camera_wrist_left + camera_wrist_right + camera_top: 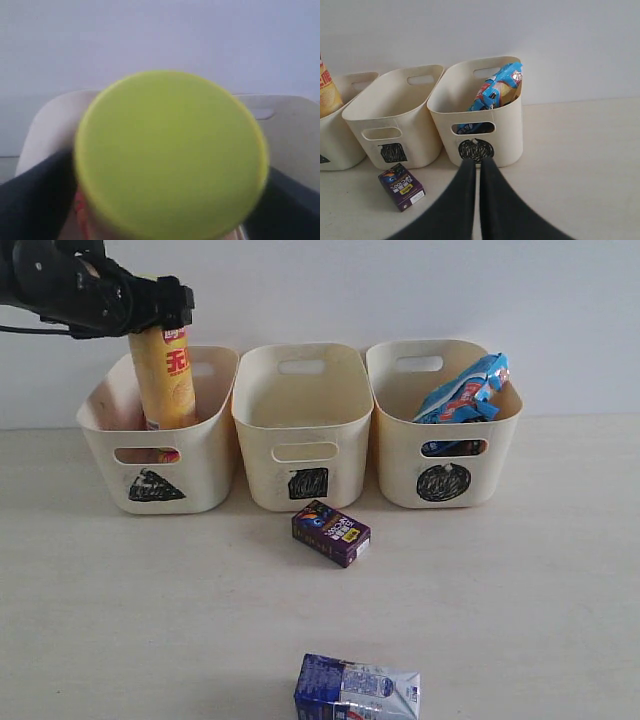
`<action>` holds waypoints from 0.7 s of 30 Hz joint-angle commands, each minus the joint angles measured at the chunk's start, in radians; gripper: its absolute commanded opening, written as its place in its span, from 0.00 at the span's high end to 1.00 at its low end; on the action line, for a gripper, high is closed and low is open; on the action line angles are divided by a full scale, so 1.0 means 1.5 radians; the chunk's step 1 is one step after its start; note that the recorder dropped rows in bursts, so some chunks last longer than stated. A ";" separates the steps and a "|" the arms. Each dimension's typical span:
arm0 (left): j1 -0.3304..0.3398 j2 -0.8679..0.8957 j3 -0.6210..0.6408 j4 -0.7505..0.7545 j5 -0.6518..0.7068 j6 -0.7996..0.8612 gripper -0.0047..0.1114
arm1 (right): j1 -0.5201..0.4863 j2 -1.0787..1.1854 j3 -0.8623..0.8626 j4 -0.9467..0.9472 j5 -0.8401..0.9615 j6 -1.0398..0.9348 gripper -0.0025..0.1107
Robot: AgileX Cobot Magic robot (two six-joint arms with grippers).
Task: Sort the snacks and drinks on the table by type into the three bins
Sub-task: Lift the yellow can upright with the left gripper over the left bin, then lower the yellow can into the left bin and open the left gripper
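Observation:
My left gripper [158, 312] is shut on the top of the tall yellow Lay's tube [163, 380], which stands upright with its lower end inside the triangle bin [195, 475]. Seen from the left wrist, the tube's yellow lid [170, 155] fills the frame between dark fingers [35, 200]. The square bin [300, 455] shows nothing inside. In the circle bin [450, 465] leans the blue foil bag [465, 390]. The purple drink box [331, 533] lies before the square bin. The blue-and-white carton [357, 690] lies at the front. My right gripper [477, 165] is shut and empty. The orange bag and pink tube are hidden.
The three bins stand side by side against a white wall [400, 290]. The beige table [520, 600] stretches in front of them. The right gripper hovers over the table before the circle bin [480, 125], right of the purple box [401, 186].

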 commanded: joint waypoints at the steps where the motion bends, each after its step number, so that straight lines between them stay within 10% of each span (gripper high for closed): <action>1: 0.006 -0.052 -0.006 0.003 0.052 -0.004 0.62 | 0.001 0.001 0.005 -0.002 0.001 -0.006 0.98; 4: 0.012 -0.088 -0.006 0.003 0.119 -0.004 0.92 | 0.001 0.001 0.005 -0.002 0.001 -0.004 0.98; 21: 0.013 -0.064 -0.006 -0.009 0.139 -0.004 0.82 | 0.001 0.001 0.005 -0.002 0.001 0.004 0.98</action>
